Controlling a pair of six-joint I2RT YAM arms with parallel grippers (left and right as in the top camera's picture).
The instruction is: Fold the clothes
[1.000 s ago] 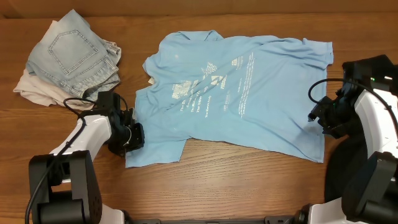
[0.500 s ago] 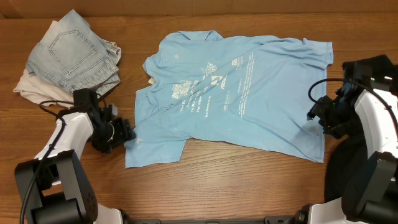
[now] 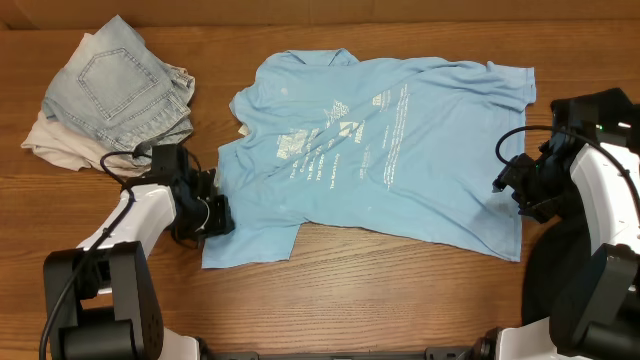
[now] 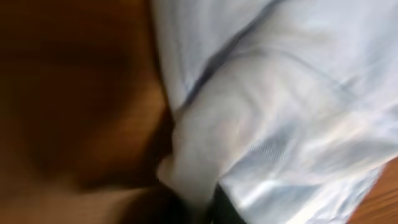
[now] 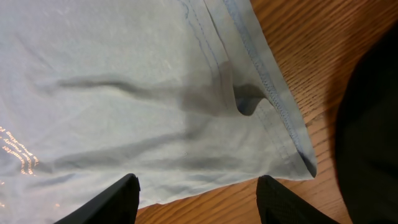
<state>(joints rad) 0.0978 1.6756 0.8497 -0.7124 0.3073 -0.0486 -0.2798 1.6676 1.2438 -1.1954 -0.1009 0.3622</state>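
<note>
T-shirt (image 3: 380,140) ×1 | shorts (image 3: 120,90) ×1 | left hand (image 3: 212,215) grip unclear, blurred | right hand (image 5: 196,183) wide

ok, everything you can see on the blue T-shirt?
The T-shirt is sky-blue, cotton-looking, short-sleeved, with white printed lettering and logos facing up. It lies spread but wrinkled on the wooden table, its near-left corner jutting out unevenly. The left gripper is at its left edge; that wrist view is too blurred to confirm a grasp. The right gripper is open over the stitched hem at its right edge.
</note>
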